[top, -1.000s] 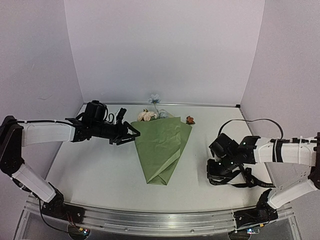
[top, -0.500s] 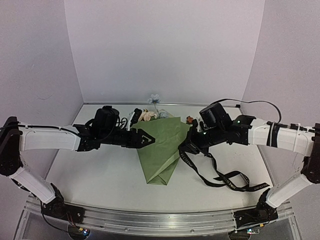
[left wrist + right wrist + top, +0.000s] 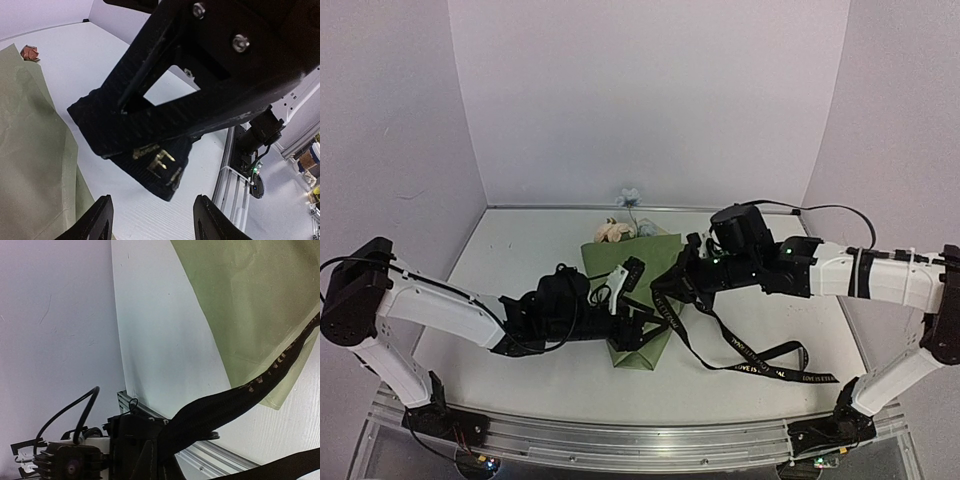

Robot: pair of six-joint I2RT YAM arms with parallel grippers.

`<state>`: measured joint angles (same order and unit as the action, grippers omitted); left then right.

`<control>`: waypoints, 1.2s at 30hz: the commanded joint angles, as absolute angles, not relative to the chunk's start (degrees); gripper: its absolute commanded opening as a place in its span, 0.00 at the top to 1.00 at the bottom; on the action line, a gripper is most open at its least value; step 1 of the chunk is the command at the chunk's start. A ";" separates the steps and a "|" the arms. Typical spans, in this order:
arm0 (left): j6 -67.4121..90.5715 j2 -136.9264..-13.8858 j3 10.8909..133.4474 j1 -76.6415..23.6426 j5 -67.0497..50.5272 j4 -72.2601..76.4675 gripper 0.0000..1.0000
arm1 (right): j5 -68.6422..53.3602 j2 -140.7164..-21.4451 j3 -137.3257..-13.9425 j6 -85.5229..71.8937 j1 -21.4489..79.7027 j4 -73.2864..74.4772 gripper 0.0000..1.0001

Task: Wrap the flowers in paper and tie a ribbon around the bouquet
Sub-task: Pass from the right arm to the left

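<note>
Pinching the ribbon point(image 3: 760, 355) tight, the right gripper point(image 3: 672, 290) dangles it over the bouquet point(image 3: 650, 265). The bouquet lies flat on the table point(image 3: 500, 260), flowers point(image 3: 615, 231) at the far end, narrow tip toward the arms. The left gripper point(image 3: 152, 222) sits low by that tip, fingers apart, nothing between them, just under the other gripper. The ribbon is not yet round the bouquet.

Likely risks:
- The grippers are very close, so a reach for the ribbon could knock them together.
- A missed grab leaves the ribbon hanging.
- Dragging ribbon across the loose paper point(image 3: 30, 150) could shift or unroll the cone.
</note>
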<state>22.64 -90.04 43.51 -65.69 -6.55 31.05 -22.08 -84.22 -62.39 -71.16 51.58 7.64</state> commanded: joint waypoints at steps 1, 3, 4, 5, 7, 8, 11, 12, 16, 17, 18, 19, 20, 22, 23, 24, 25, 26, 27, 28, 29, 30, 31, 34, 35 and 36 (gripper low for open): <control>19.79 -89.50 41.98 -65.56 -3.64 40.48 0.42 | -18.81 -85.99 -63.64 -72.87 52.35 4.97 1.00; 19.08 -89.02 41.09 -65.56 -4.88 41.49 0.41 | -17.10 -86.70 -63.91 -73.06 52.50 5.01 1.00; 18.66 -88.90 40.95 -65.53 -5.24 41.15 0.41 | -16.51 -87.20 -64.15 -73.26 52.58 5.01 1.00; 18.36 -88.82 40.83 -65.41 -5.65 40.95 0.40 | -15.98 -87.90 -64.81 -73.49 52.64 5.05 1.00; 18.13 -88.40 40.66 -65.06 -5.61 40.46 0.40 | -15.13 -89.37 -66.42 -74.04 53.06 5.31 1.00; 18.15 -88.34 40.54 -64.83 -5.16 40.48 0.40 | -14.86 -90.12 -67.34 -74.45 53.34 5.36 1.00; 18.93 -88.24 40.54 -62.80 -6.31 39.91 0.40 | -13.86 -92.08 -69.14 -76.03 53.81 5.36 0.98; 18.97 -87.93 40.39 -62.41 -6.71 40.32 0.40 | -13.57 -92.56 -69.61 -76.59 53.98 5.40 0.97; 19.71 -87.95 42.72 -60.87 -3.67 35.74 0.40 | -13.07 -94.42 -71.29 -78.36 54.86 5.51 0.97; 20.15 -88.19 43.52 -60.06 -3.77 34.54 0.41 | -12.69 -94.55 -71.57 -78.21 55.05 5.78 0.97; 20.45 -88.35 43.93 -59.44 -4.25 34.15 0.41 | -12.23 -94.47 -71.52 -78.06 55.43 6.15 0.96; 20.75 -88.47 44.38 -58.70 -5.50 33.96 0.43 | -11.97 -94.25 -71.23 -77.88 55.68 6.62 0.95; 21.01 -88.64 44.82 -58.18 -6.42 33.83 0.45 | -11.83 -93.96 -70.84 -77.62 55.84 7.09 0.94; 21.57 -89.45 45.52 -57.93 -7.34 33.75 0.56 | -11.67 -92.73 -69.49 -76.72 55.90 7.83 0.92; 21.92 -89.97 45.81 -57.92 -7.96 33.84 0.64 | -11.35 -91.94 -68.58 -76.18 55.90 8.14 0.91; 22.68 -90.76 45.90 -57.92 -8.11 34.06 0.72 | -10.91 -90.80 -68.00 -75.20 55.90 9.04 0.88; 23.63 -91.46 45.93 -57.92 -8.15 34.37 0.83 | -10.52 -89.67 -67.31 -74.14 55.90 10.25 0.86; 24.60 -91.93 45.67 -57.92 -8.03 35.10 0.89 | -10.57 -88.59 -67.08 -72.49 55.90 11.65 0.82; 25.62 -92.17 45.40 -57.92 -7.88 35.53 0.94 | -10.75 -87.54 -67.29 -70.24 55.90 13.94 0.77; 26.49 -92.14 45.07 -57.92 -7.33 35.67 0.98 | -10.82 -86.43 -67.49 -67.88 55.90 16.94 0.72; 27.38 -91.93 44.59 -57.92 -6.30 35.60 1.00 | -10.78 -85.24 -67.49 -65.65 55.90 19.83 0.66; 28.34 -91.53 44.06 -57.92 -4.86 35.25 1.00 | -10.14 -83.53 -66.75 -63.61 55.88 21.70 0.59; 29.11 -91.00 43.70 -57.92 -3.61 34.77 1.00 | -8.99 -81.41 -65.67 -61.39 55.85 23.59 0.51; 29.85 -89.04 42.84 -58.01 -0.82 31.14 1.00 | -3.12 -74.31 -60.95 -54.21 55.18 32.82 0.29; 29.94 -88.50 42.59 -58.02 -0.55 29.61 1.00 | -1.20 -72.14 -59.35 -51.29 54.55 36.00 0.25; 29.91 -88.00 42.29 -58.06 -0.58 28.24 1.00 | -0.56 -70.28 -57.41 -49.36 53.75 38.45 0.23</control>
